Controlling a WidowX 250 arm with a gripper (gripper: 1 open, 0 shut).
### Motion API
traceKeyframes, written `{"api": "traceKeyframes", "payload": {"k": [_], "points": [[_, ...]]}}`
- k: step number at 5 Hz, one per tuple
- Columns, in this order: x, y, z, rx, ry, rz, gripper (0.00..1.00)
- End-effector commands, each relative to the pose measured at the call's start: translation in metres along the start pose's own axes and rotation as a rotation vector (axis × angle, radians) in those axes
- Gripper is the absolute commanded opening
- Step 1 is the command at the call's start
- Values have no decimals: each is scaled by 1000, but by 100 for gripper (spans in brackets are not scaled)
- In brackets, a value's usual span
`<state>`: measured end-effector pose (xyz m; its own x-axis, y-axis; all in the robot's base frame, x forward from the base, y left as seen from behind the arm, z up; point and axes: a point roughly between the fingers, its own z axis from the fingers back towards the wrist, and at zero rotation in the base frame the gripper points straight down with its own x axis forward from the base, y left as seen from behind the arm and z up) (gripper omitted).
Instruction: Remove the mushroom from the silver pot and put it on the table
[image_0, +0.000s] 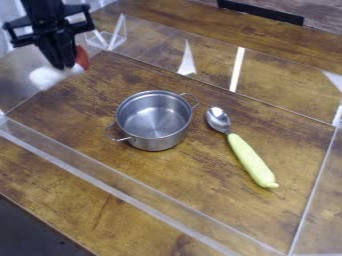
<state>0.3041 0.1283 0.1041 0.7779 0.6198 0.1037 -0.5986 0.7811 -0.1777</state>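
My gripper (59, 58) hangs over the far left corner of the table (94, 150), pointing down, well to the left of the silver pot (154, 119). It is shut on the mushroom (83, 56), whose red cap peeks out at the fingers' right side. A pale blur shows just below the fingers; I cannot tell whether it is the stem or a reflection in the clear wall. The pot stands upright near the middle of the table, and its inside shows only bare steel.
A metal spoon with a yellow handle (249, 156) lies right of the pot, its bowl close to the pot's rim. Low clear acrylic walls (160, 215) ring the tabletop, with one wall close behind and left of the gripper.
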Motion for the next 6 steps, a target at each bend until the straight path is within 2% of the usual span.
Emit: {"api": "traceKeyframes", "payload": {"k": [1,2,3,4,6], "points": [[18,14,5,-3,-61,83,0],[30,13,4,0,-58,135,100],[40,10,6,3,-56,170,100],[45,6,16,-14,-38,142,100],[50,0,26,-16,-8,70,100]]}}
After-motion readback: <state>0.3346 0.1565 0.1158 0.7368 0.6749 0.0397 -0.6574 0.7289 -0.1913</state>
